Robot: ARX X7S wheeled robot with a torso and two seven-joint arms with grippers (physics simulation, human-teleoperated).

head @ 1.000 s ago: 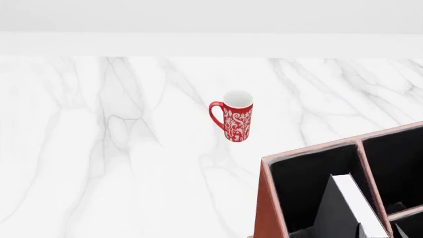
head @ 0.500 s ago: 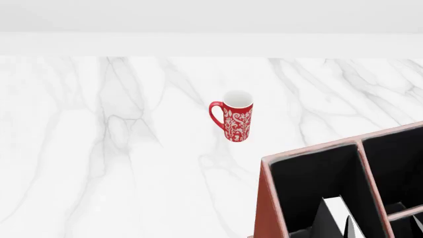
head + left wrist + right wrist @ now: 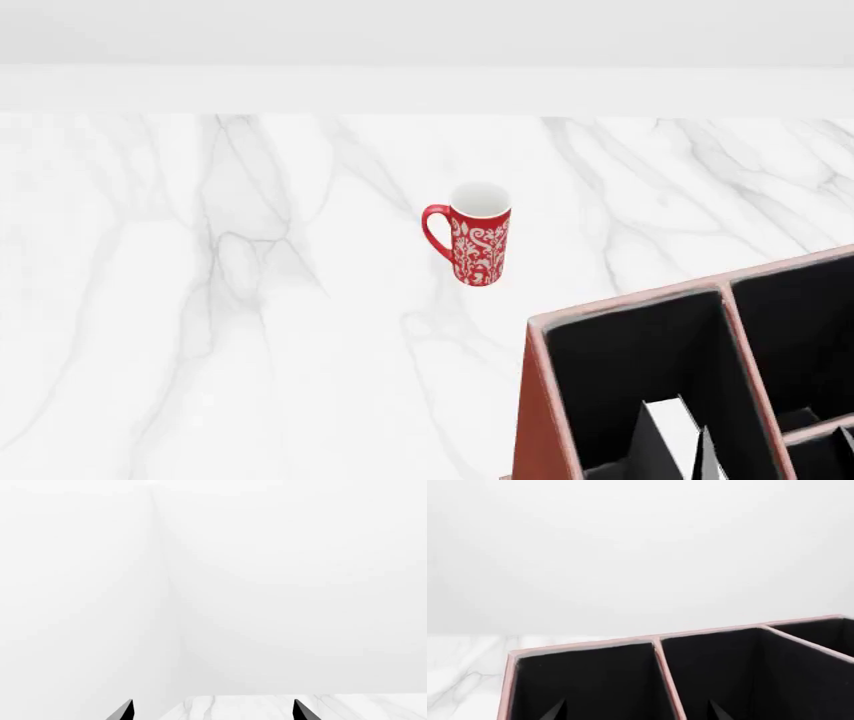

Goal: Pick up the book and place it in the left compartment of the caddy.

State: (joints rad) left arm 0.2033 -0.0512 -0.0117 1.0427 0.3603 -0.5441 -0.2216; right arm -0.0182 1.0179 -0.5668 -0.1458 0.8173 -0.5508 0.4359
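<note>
Left jaws are spread wide with nothing in them, fingertips (image 3: 124, 711) out over the bench (image 3: 267, 706). Right jaws are also wide open and empty, straddling a caddy (image 3: 541, 400) divider. The book (image 3: 674, 420) leans low in the left compartment (image 3: 627, 370), not in either jaws' grip.

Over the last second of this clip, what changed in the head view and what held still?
The book sank deeper into the left compartment of the caddy: a second ago its white page edge stood well up in the slot, and now only its top shows near the view's lower edge. No gripper holds it. The red mug, the caddy and the marble table stayed put.
</note>
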